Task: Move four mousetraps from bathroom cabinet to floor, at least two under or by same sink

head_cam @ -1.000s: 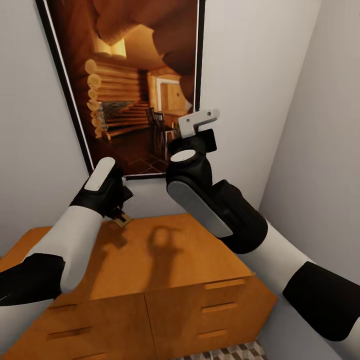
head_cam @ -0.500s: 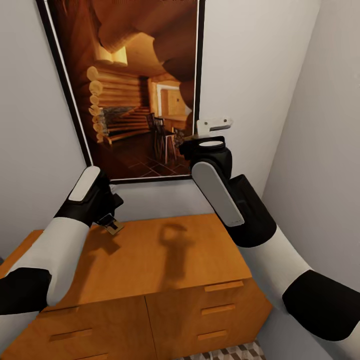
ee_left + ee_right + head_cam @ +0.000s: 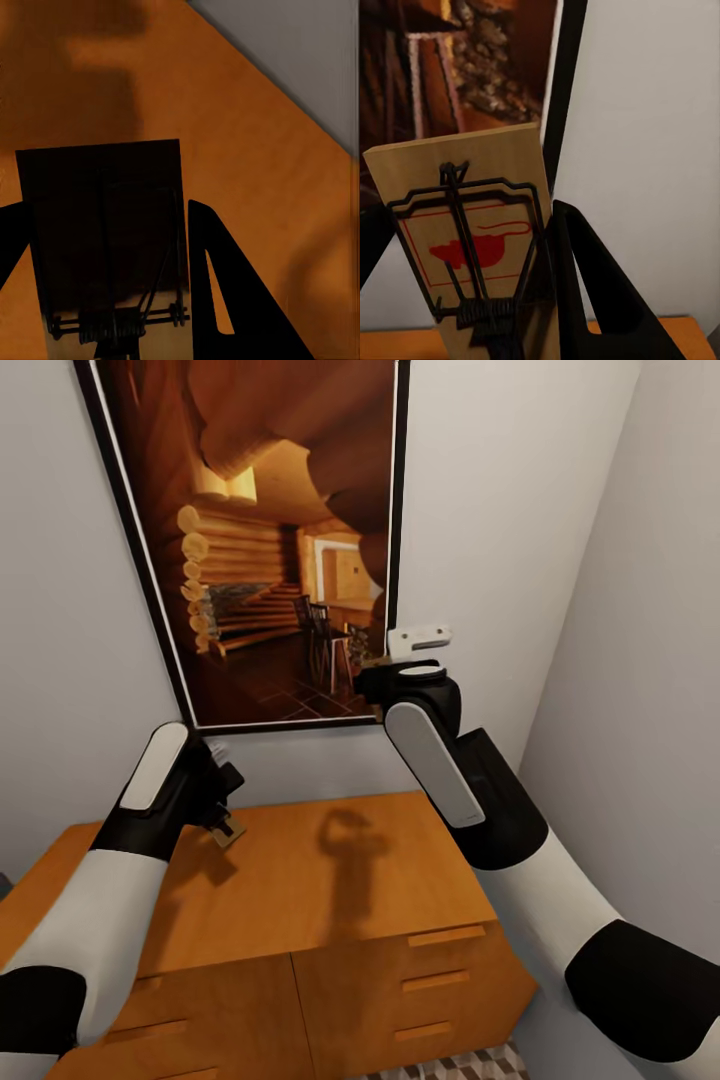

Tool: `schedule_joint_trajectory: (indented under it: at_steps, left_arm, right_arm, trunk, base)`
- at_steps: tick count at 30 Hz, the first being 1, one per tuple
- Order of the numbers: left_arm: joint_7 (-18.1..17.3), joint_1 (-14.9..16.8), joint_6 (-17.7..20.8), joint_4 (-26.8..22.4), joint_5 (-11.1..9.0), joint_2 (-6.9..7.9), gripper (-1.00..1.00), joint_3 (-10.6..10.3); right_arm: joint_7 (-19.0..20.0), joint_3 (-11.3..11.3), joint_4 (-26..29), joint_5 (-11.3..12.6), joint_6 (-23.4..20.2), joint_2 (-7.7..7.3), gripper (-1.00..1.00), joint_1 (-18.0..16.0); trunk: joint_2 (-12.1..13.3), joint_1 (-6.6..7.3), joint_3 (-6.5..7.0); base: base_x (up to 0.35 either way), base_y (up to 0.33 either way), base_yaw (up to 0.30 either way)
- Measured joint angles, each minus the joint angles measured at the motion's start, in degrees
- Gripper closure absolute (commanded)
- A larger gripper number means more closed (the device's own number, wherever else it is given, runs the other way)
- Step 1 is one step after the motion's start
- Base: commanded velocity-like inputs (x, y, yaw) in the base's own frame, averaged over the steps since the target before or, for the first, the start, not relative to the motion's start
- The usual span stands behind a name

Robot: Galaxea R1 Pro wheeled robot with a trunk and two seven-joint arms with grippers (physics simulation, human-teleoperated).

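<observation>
Two mousetraps are in sight, one in each gripper. The left gripper (image 3: 222, 822) hangs just above the flat top of the orange-brown cabinet (image 3: 330, 880), near its back left part, and its fingers are clamped on a mousetrap (image 3: 105, 240). In the left wrist view this trap sits between the two black fingers (image 3: 225, 292) as a dark board in shadow, its wire spring coil at the end nearest the camera and its far edge free over the cabinet top. From the head camera the same trap (image 3: 226, 833) is only a small tan corner poking out below the gripper, and whether it touches the wood cannot be told.

The right gripper (image 3: 465, 300) is raised well above the cabinet, in front of the wall and the lower right corner of a large black-framed picture (image 3: 270, 530) of a log-cabin interior. It is closed on a second mousetrap (image 3: 472, 247), a pale wooden board with a black wire bail and a red mouse print, held upright between the fingers. In the head view the right wrist and forearm (image 3: 440, 760) hide this trap and the fingertips.

The cabinet front shows three slot-handled drawers on the right and wider fronts to the left, partly cut off by the left arm. A sliver of cube-patterned bathroom floor (image 3: 460, 1066) peeks in at the lower edge.
</observation>
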State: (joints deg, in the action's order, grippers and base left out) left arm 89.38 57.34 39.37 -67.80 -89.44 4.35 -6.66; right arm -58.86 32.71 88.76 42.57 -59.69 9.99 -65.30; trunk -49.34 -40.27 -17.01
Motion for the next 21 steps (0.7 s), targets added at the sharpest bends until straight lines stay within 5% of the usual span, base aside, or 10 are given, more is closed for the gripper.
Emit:
schedule_joint_trajectory:
  at_steps: [13,21]
  left_arm:
    - [0.0,-7.4,0.0,-14.8,-0.1,0.43,1.00,-3.6]
    - [0.0,-8.5,0.0,-19.0,0.0,2.63,1.00,-7.1]
  right_arm:
    - [0.6,0.7,-0.7,1.3,0.0,0.00,1.00,1.1]
    - [0.8,4.2,-3.3,4.0,0.0,0.00,1.00,1.4]
  trunk:
    - [5.2,2.86,2.34]
    - [8.4,4.62,3.78]
  base:
    - [0.000,0.000,0.000]
    - [0.000,0.000,0.000]
